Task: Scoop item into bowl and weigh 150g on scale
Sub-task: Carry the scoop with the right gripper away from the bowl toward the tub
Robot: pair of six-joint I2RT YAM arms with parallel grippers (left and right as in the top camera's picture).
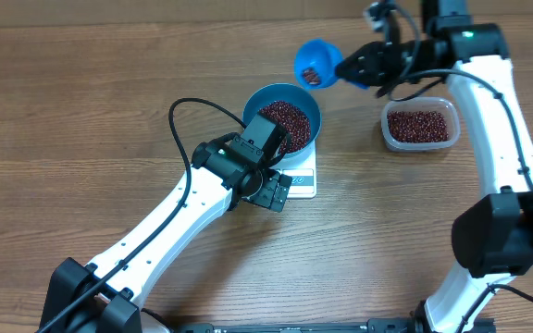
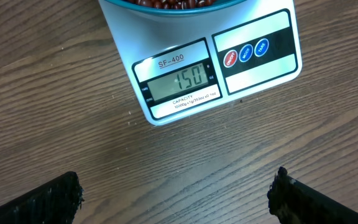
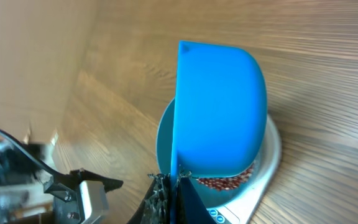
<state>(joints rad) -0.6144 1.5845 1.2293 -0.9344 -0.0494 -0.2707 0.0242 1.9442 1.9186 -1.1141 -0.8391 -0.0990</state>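
Table (image 1: 72,120): bare wood nearest, with room for both arms.
Left gripper (image 1: 268,191): spread wide and empty, low beside the scale (image 2: 210,68) so its camera faces the display (image 2: 180,82).
Scale: display shows 150, so the target looks met.
Bowl (image 1: 316,118): rests on the scale with beans (image 1: 285,120) heaped inside.
Scoop (image 1: 320,54): handle clamped in the right gripper (image 1: 364,67), lifted beyond the bowl and off the reading.
Tub (image 1: 389,141): farther right, well apart.

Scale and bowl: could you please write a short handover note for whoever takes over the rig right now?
Left claw: open, empty, hovering in front of the scale.
Right claw: shut on the scoop, held up beside the bowl, a few beans inside it.
Done: bowl of beans sits on the scale; display reads 150.
Left: probably tip the leftovers into the tub and park the scoop.
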